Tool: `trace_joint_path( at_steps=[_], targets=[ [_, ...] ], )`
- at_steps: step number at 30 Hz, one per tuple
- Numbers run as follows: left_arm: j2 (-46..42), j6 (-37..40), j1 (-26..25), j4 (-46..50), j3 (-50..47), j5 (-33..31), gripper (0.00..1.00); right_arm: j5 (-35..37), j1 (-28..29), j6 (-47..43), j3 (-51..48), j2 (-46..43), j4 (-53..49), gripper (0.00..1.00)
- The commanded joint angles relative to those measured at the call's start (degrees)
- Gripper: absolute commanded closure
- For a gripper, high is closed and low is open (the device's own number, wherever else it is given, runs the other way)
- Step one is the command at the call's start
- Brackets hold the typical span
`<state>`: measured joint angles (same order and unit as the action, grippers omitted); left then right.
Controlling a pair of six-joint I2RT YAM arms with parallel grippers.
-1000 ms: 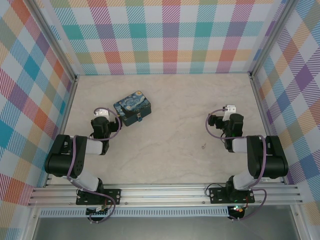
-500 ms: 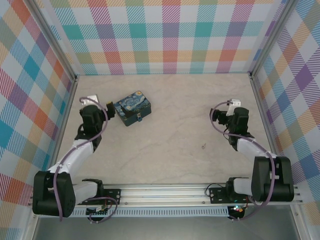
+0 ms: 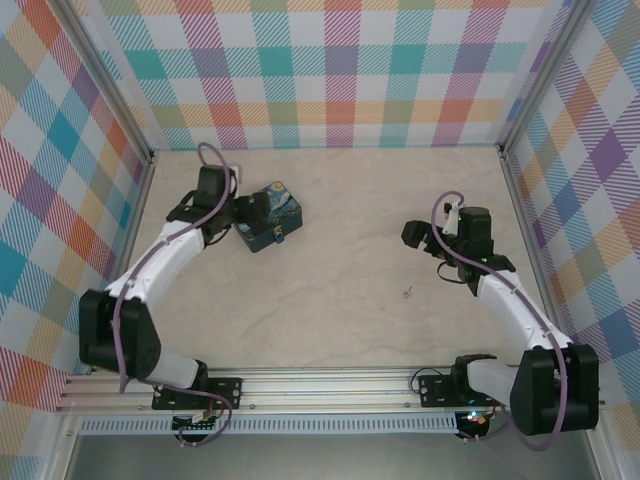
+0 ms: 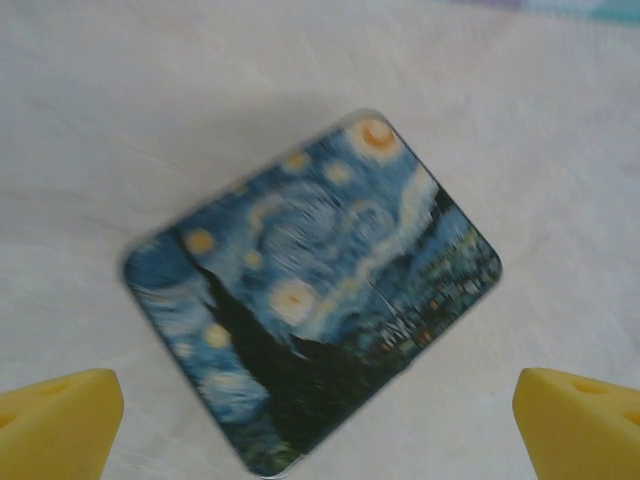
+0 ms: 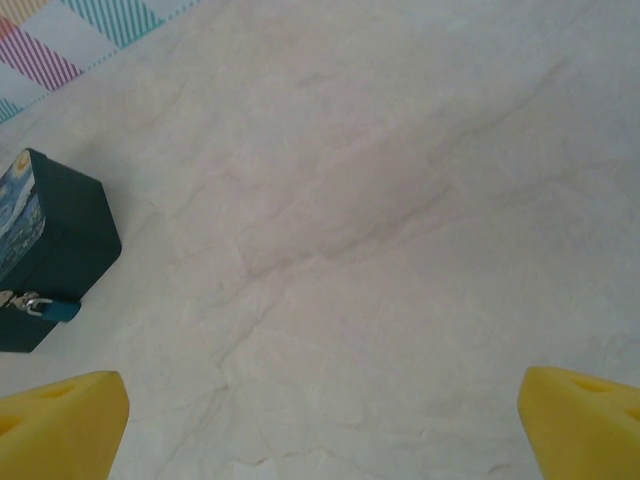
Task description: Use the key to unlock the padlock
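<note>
Left claw [image 4: 318, 428] is hovering, spread wide, over the painted tin [image 4: 310, 300]. Right claw [image 5: 320, 430], likewise spread, is hanging above the worktop [image 5: 400, 200].

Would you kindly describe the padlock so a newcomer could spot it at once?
Find the painted tin on the table, far left. On its dark side wall hangs the padlock: tiny, teal body, silver shackle. The key, grey and thin, lies loose further right.
</note>
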<state>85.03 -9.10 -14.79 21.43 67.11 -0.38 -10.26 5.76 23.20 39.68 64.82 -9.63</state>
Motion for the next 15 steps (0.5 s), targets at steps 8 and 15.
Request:
trace_joint_path(
  at_steps=[8,15],
  targets=[
    [17.83,-2.43,-5.96,4.93,14.65,7.13,0.0,0.94,1.27,4.64,1.39,-0.49,-9.46,0.0],
    [24.91,-2.14,-8.39,6.08,20.34,6.94,0.0,2.09,1.36,4.83,1.58,0.05,-10.67,0.0]
  ],
)
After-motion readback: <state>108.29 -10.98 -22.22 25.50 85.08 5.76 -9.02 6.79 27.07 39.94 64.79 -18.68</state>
